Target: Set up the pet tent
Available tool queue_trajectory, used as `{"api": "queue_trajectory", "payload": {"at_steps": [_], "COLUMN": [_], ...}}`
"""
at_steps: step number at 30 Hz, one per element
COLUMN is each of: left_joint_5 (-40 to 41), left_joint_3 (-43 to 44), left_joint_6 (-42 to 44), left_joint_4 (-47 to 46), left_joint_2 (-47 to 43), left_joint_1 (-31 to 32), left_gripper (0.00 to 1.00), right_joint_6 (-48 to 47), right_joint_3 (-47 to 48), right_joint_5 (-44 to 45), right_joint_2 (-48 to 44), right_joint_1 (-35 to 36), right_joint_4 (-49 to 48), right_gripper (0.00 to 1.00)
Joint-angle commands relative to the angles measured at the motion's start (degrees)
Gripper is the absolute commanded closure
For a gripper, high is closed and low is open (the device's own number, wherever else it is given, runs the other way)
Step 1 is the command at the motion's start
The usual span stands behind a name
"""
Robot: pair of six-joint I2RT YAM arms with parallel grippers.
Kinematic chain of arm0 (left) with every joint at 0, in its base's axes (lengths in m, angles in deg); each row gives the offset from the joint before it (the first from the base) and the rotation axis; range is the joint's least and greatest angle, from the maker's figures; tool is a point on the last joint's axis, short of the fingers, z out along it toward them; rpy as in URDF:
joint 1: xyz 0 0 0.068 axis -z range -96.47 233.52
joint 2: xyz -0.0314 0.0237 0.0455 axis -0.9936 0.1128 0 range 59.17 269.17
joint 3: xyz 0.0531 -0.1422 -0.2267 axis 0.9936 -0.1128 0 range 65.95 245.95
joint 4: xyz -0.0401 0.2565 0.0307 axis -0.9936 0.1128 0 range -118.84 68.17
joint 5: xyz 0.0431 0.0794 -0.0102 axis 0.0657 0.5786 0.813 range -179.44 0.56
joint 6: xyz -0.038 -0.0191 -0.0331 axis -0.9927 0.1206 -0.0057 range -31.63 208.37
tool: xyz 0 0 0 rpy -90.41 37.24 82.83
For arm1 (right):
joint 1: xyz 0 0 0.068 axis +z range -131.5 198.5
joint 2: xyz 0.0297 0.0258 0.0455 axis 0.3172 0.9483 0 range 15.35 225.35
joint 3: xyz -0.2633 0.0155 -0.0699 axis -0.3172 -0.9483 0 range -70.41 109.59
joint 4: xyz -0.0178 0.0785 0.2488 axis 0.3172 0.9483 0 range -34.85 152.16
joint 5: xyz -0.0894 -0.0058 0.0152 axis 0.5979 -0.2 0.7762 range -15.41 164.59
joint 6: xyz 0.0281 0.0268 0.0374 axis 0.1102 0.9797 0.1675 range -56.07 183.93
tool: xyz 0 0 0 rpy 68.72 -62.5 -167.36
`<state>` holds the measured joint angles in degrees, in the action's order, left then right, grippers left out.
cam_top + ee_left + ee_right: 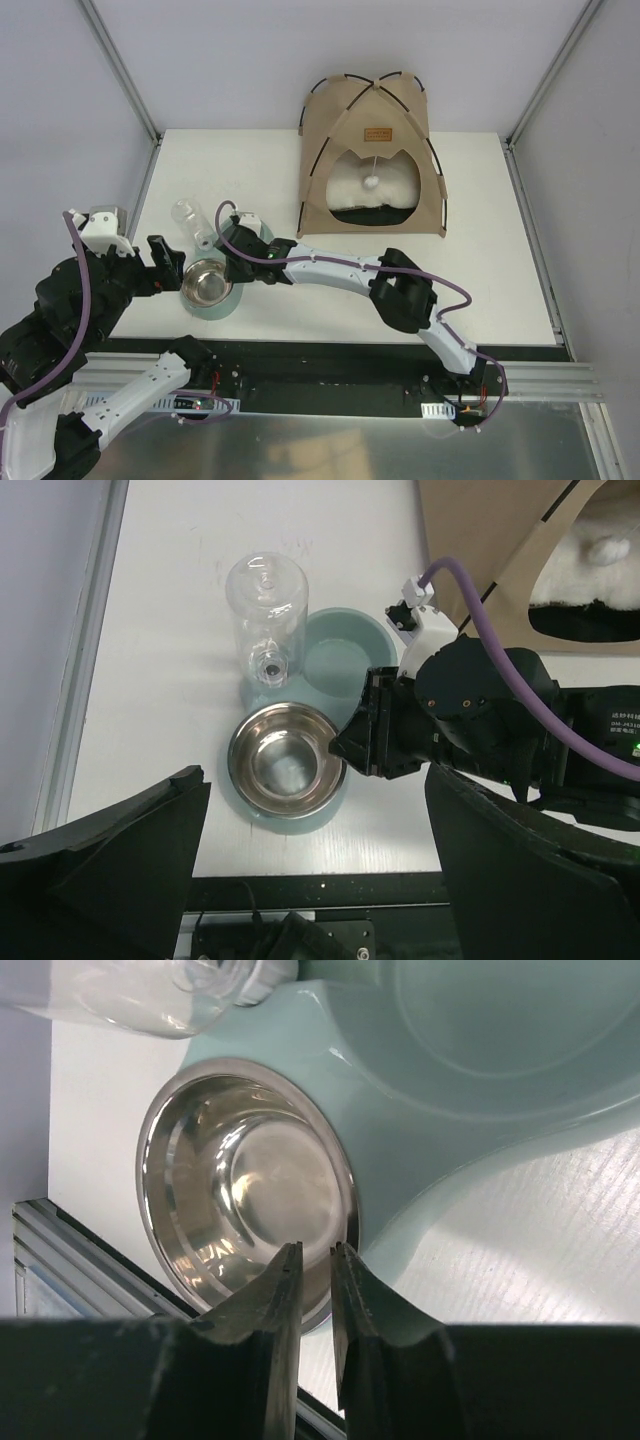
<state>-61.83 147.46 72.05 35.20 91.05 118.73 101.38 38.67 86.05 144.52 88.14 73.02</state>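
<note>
Pet tent (372,115), one, stands upright; left jaws spread; right jaws nearly shut, empty, above one steel bowl (240,1185).

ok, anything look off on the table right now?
No: the clear bottle stands upside down, seated in the teal feeder base. The tent stands upright at the back; nothing looks spilled.

The near bowl (288,762) is polished metal, mirror-glossy, and sits in a smooth pale-green plastic tray (345,660) with a soft sheen. The bottle (266,610) on the tray is clear, glossy plastic. On the far side, the pet tent (340,120) is matt tan cloth, felt-like, with a fluffy white cushion (400,187) inside, and the table (480,250) is matt white with a fine grain.
</note>
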Motion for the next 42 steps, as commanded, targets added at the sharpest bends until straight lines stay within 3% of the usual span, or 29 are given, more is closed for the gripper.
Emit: {"api": "queue_trajectory", "payload": {"at_steps": [1, 7, 9, 11, 13, 15, 17, 20, 25, 32, 38, 42], "left_joint_5": [1.9, 2.1, 1.7, 0.9, 0.3, 0.3, 0.8, 2.1, 3.8, 1.8, -1.3, -2.4], "left_joint_3": [1.6, 1.9, 1.8, 1.9, 2.2, 2.8, 3.6, 5.1, 7.9, 15.9, 19.1, 18.9], "left_joint_6": [-1.0, 0.3, 0.7, 0.8, 0.5, -0.4, -1.6, -4.1, -9.5, -16.5, -20.1, -19.8], "left_joint_4": [1.9, 2.0, 1.9, 2.0, 2.2, 3.0, 4.4, 7.3, 13.5, 24.5, 27.5, 29.6], "left_joint_2": [1.5, 2.4, 2.8, 3.0, 3.1, 2.9, 2.7, 1.7, 0.4, 2.7, 2.7, 2.1], "left_joint_1": [0.0, 0.0, 0.0, 0.0, 0.0, 0.0, 0.0, 0.0, 0.0, 0.1, 0.1, 0.2], "left_gripper": [0.08, 0.08, 0.08, 0.07, 0.07, 0.06, 0.04, 0.03, 0.03, 0.03, 0.01, 0.01], "right_joint_6": [2.6, 3.4, 2.7, 1.2, 0.3, 0.3, 1.4, 5.8, 12.0, 12.4, 11.6, 10.2], "right_joint_3": [1.4, -0.9, -1.0, -1.4, -3.9, -7.7, -11.7, -16.9, -21.9, -28.7, -23.6, -15.5], "right_joint_5": [-0.4, 0.1, 1.1, 2.8, 6.0, 10.0, 13.0, 17.0, 25.5, 34.1, 37.7, 39.4], "right_joint_2": [-0.6, -4.1, -6.1, -8.7, -12.3, -17.0, -21.8, -30.0, -41.2, -62.8, -80.4, -84.8], "right_joint_1": [-0.4, -0.4, -0.4, -0.4, -0.6, -0.8, -1.9, -4.5, -9.4, -13.0, -14.6, -14.7], "right_joint_4": [-1.7, -2.2, -1.0, 1.2, 3.2, 5.6, 9.3, 17.8, 39.9, 56.2, 67.2, 73.1], "right_gripper": [0.78, 0.78, 0.73, 0.58, 0.31, 0.12, 0.03, 0.01, 0.01, 0.01, 0.01, 0.01]}}
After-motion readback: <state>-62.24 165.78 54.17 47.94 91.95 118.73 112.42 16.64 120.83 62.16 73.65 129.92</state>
